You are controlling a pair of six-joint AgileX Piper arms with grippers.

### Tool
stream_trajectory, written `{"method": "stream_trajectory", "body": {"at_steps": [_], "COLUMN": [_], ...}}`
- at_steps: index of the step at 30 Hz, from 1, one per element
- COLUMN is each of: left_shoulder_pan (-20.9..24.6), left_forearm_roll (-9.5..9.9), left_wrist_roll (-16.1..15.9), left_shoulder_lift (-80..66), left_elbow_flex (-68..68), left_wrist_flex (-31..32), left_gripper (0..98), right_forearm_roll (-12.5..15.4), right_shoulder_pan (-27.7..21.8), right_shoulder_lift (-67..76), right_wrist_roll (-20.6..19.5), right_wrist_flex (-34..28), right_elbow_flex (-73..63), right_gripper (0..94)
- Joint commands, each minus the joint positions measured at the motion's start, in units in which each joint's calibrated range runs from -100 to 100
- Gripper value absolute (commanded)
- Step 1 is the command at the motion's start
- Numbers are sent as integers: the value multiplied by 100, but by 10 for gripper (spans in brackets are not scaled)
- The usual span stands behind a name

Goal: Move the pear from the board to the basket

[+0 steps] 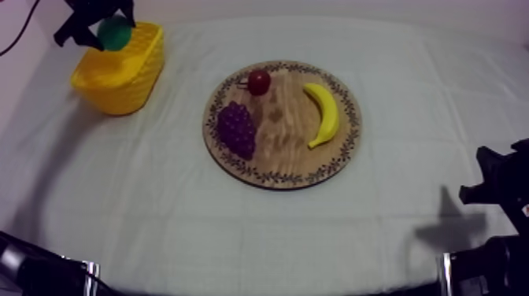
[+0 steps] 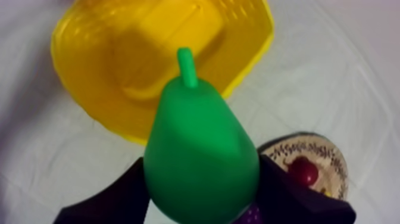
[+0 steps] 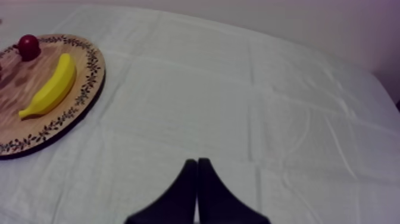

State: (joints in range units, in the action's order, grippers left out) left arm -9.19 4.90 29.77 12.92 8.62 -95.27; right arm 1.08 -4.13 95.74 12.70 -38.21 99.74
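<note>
The cloth-covered table [image 1: 236, 236] carries a yellow basket [image 1: 126, 88] and a round wooden board [image 1: 285, 118].

Left gripper [image 2: 202, 162], right gripper [image 3: 197, 162]: matte black fingers, broad bases tapering to tips.

Our top camera looks down at a slant on the whole table [image 1: 197, 228] from well above. Our left wrist camera sits very near the pear [image 2: 199, 155] and faces down into the yellow basket [image 2: 89, 89]. Our right wrist camera looks low across the table from its right side. All three views share the round wooden board [image 1: 285, 126] and the small red fruit [image 1: 259, 81] on it.
</note>
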Motion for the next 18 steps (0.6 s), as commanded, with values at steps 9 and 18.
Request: {"method": "stream_trajectory", "body": {"at_steps": [9,18], "left_shoulder_pan": [427,603], "left_forearm_roll": [-167,-374], "left_wrist_roll": [-297,-507], "left_shoulder_lift": [1367,2312], "left_elbow_flex": [785,796], "left_wrist_flex": [257,799], "left_gripper": [603,617], "right_forearm_roll": [2,2], "right_shoulder_pan": [0,0], "right_shoulder_lift": [2,2], "right_wrist_roll": [2,2], "right_wrist_flex": [-1,-1], "right_elbow_flex": [4,4], "right_gripper": [3,3]}}
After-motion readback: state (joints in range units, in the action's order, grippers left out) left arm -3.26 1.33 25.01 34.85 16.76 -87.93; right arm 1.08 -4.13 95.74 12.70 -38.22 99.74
